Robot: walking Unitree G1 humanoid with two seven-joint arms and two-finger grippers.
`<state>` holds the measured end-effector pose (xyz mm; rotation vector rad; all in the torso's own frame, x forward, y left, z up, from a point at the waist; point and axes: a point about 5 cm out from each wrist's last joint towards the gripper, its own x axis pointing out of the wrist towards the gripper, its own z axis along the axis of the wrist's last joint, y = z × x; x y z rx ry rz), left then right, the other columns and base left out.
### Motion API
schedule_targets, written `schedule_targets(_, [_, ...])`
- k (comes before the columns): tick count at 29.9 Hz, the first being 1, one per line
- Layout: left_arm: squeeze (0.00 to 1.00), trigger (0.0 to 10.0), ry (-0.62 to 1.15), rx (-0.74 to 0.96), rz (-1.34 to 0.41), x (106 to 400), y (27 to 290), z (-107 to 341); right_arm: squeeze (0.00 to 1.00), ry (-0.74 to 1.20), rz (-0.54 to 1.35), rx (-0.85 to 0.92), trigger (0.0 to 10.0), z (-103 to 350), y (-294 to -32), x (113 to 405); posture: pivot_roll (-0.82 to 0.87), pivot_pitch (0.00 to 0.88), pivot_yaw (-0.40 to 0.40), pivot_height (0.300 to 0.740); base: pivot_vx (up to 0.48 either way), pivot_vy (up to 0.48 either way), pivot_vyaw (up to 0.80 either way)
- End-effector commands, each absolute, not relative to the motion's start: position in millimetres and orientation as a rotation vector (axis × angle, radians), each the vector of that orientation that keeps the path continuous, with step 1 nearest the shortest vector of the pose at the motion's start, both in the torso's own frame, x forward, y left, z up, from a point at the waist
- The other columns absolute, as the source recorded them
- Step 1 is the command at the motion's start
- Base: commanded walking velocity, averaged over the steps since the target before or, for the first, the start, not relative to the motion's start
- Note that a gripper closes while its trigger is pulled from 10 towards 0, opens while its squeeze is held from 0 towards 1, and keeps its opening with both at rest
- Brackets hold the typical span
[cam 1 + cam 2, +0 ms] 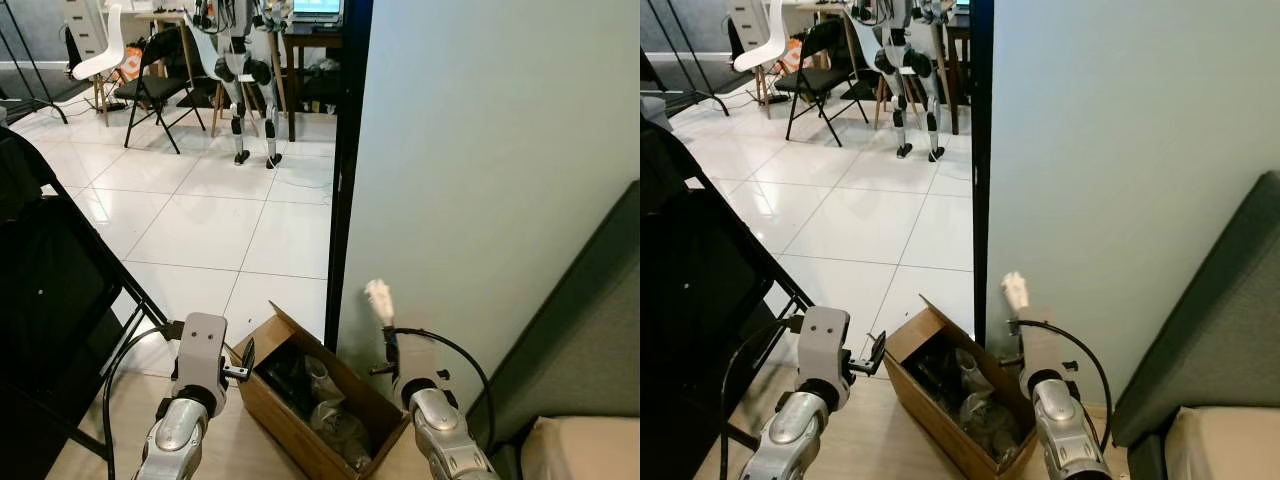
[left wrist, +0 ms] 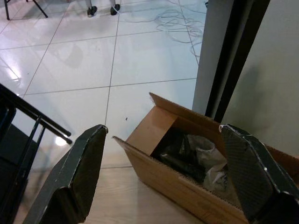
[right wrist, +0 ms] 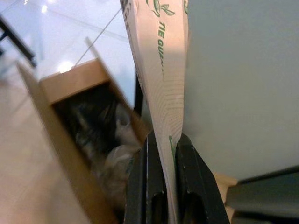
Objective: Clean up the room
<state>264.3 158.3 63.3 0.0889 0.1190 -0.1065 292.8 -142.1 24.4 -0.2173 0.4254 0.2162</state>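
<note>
Right wrist view: right gripper [image 3: 164, 140] fingers clenched on a white paper wrapper [image 3: 159, 60], long axis upright, toward 12 o'clock. Cardboard box [image 1: 300, 400] open at 9 o'clock of it, nearer the right arm. Left gripper [image 2: 163, 172] fingers spread, grasping nothing.

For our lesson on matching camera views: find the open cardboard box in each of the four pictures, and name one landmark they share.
Left eye view: cardboard box at bottom centre, on the floor between the two arms.
Right eye view: bottom centre, a little further right.
Left wrist view: lower right, between the left tool's open fingers.
Right wrist view: blurred, lower left, beside the clamped paper wrapper.
Shared landmark: the black door frame behind the box.
</note>
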Motion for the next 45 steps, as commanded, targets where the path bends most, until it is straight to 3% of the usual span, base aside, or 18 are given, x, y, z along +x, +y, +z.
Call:
schedule_targets(1, [0.00, 10.0, 0.153, 0.111, -0.128, 260.5, 161.4, 58.1, 0.00, 0.507, 0.305, -0.270, 10.0, 15.5, -137.8, 289.2, -0.04, 0.092, 0.021, 0.740, 0.000, 0.000, 0.00])
schedule_targets(2, [0.00, 10.0, 0.170, 0.129, -0.160, 258.8, 165.9, 56.5, 0.00, 0.579, 0.431, -0.356, 10.0, 11.1, -134.9, 289.8, -0.04, 0.107, 0.016, 0.740, 0.000, 0.000, 0.00])
schedule_targets(6, [0.00, 10.0, 0.199, 0.228, -0.271, 250.9, 176.6, 54.9, 0.00, 0.701, 0.630, -0.551, 10.0, 8.0, -131.6, 299.7, -0.02, 0.144, -0.001, 0.740, 0.000, 0.000, 0.00])
schedule_targets(13, [0.00, 10.0, 0.195, 0.275, -0.354, 238.0, 182.3, 61.8, 0.00, 0.674, 0.585, -0.550, 10.0, 20.2, -120.6, 318.2, 0.02, 0.230, -0.023, 0.740, 0.000, 0.000, 0.00])
schedule_targets(17, [0.00, 10.0, 0.214, 0.435, -0.477, 211.0, 190.1, 62.6, 0.00, 0.696, 0.631, -0.588, 10.0, 22.9, -105.8, 321.5, 0.05, 0.361, -0.040, 0.740, 0.000, 0.000, 0.00])
schedule_targets(20, [0.00, 10.0, 0.218, 0.460, -0.498, 204.3, 191.6, 63.6, 0.00, 0.707, 0.647, -0.596, 10.0, 22.9, -102.6, 321.2, 0.06, 0.371, -0.040, 0.740, 0.000, 0.000, 0.00])
schedule_targets(21, [0.00, 10.0, 0.210, 0.494, -0.525, 198.2, 193.1, 67.4, 0.00, 0.721, 0.660, -0.594, 10.0, 23.9, -98.8, 321.6, 0.08, 0.427, -0.041, 0.740, 0.000, 0.000, 0.00])
schedule_targets(24, [0.00, 10.0, 0.184, 0.545, -0.566, 192.6, 195.2, 77.2, 0.00, 0.753, 0.686, -0.619, 10.0, 24.5, -95.6, 321.8, 0.09, 0.470, -0.033, 0.740, 0.000, 0.000, 0.00])
schedule_targets(38, [0.00, 10.0, 0.126, 0.528, -0.612, 195.1, 188.4, 99.4, 0.00, 0.742, 0.613, -0.674, 10.0, 17.7, -97.6, 319.6, 0.11, 0.483, -0.011, 0.740, 0.000, 0.000, 0.00])
schedule_targets(39, [0.00, 10.0, 0.117, 0.510, -0.612, 195.3, 187.0, 101.0, 0.15, 0.743, 0.613, -0.668, 10.0, 17.6, -97.4, 319.6, 0.11, 0.484, -0.009, 0.740, 0.000, 0.000, 0.00])
schedule_targets(40, [0.00, 10.0, 0.112, 0.500, -0.613, 195.1, 186.1, 102.4, 0.15, 0.746, 0.614, -0.662, 10.0, 17.6, -97.2, 319.5, 0.11, 0.484, -0.009, 0.740, 0.000, 0.000, 0.00])
schedule_targets(41, [0.00, 10.0, 0.111, 0.495, -0.621, 194.6, 185.0, 102.9, 1.00, 0.748, 0.615, -0.660, 10.0, 17.5, -97.0, 319.4, 0.11, 0.484, -0.009, 0.740, 0.000, 0.000, 0.00])
schedule_targets(45, [0.00, 10.0, 0.120, 0.493, -0.638, 193.8, 182.6, 101.9, 1.00, 0.743, 0.611, -0.677, 10.0, 18.0, -97.6, 320.1, 0.11, 0.484, -0.009, 0.740, 0.000, 0.000, 0.00])
